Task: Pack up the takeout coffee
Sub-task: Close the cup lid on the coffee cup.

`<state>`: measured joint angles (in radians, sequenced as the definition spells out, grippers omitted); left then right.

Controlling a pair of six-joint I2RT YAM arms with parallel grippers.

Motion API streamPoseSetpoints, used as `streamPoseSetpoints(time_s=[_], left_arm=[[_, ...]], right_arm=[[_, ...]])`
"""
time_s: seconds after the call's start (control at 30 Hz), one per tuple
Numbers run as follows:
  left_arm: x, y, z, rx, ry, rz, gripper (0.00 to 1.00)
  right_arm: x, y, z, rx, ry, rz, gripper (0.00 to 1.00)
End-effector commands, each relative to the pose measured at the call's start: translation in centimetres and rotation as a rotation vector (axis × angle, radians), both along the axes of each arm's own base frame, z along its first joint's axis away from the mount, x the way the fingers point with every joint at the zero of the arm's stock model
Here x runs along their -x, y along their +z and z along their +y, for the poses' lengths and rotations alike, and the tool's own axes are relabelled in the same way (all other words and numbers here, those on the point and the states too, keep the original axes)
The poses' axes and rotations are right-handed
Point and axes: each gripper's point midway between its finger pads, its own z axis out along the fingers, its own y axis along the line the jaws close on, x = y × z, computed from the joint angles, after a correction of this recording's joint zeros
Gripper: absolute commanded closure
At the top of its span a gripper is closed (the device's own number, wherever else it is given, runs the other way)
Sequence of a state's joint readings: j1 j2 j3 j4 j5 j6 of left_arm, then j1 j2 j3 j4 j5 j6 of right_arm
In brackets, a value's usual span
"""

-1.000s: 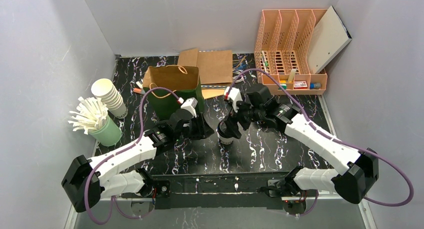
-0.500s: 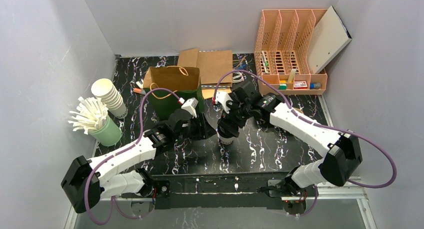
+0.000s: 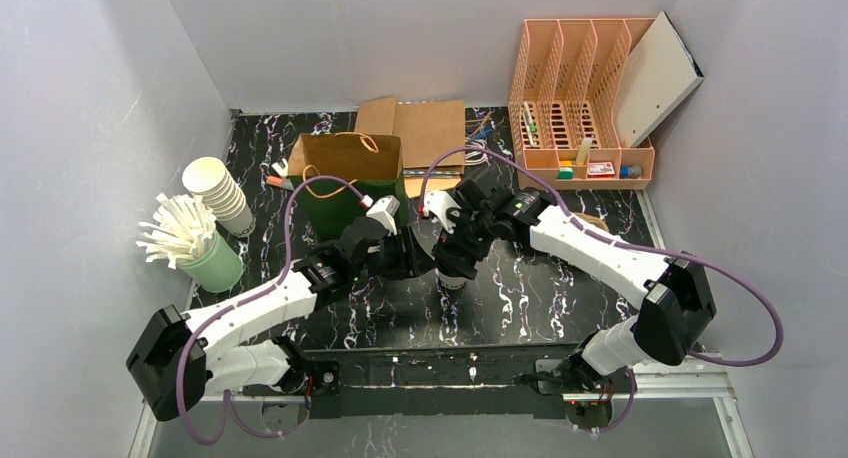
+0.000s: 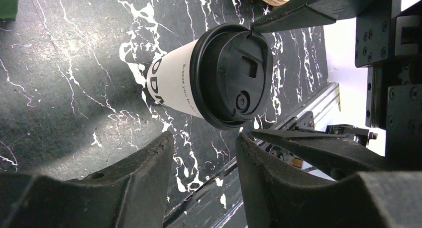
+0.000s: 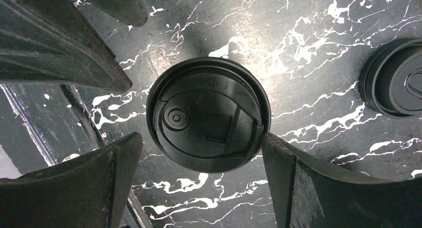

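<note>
Lidded coffee cup (image 4: 174,81) upright on the counter (image 3: 540,298), centre of the top frame, between both arms.
Nearest, the left gripper (image 4: 204,138) points at the cup with its fingers spread, not touching it. The right gripper (image 5: 201,138) hangs directly above, fingers spread to either side of the black lid (image 5: 208,121), one tip right at its rim. A loose lid (image 5: 395,78) lies at the right edge of the right wrist frame. Farther back, up and left of the cup, stands the open green paper bag (image 3: 345,178).
</note>
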<state>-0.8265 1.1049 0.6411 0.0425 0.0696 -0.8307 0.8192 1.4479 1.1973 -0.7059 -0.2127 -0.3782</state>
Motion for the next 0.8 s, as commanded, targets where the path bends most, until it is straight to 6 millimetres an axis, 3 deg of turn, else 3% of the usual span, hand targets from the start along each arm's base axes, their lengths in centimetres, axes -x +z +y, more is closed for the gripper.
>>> streamPoseSetpoints(time_s=[0.0,0.77], left_arm=[[-0.3,-0.1,-0.4,0.011,-0.005,0.004,0.54],[-0.3,-3.2,-1.4,0.010,-0.028,0.058,0.59]], right_arm=[[-1.2,1.6,1.0,-0.027,0.000,-0.065,0.02],[-0.9,-0.6,0.5,0.070,-0.032,-0.070,0.05]])
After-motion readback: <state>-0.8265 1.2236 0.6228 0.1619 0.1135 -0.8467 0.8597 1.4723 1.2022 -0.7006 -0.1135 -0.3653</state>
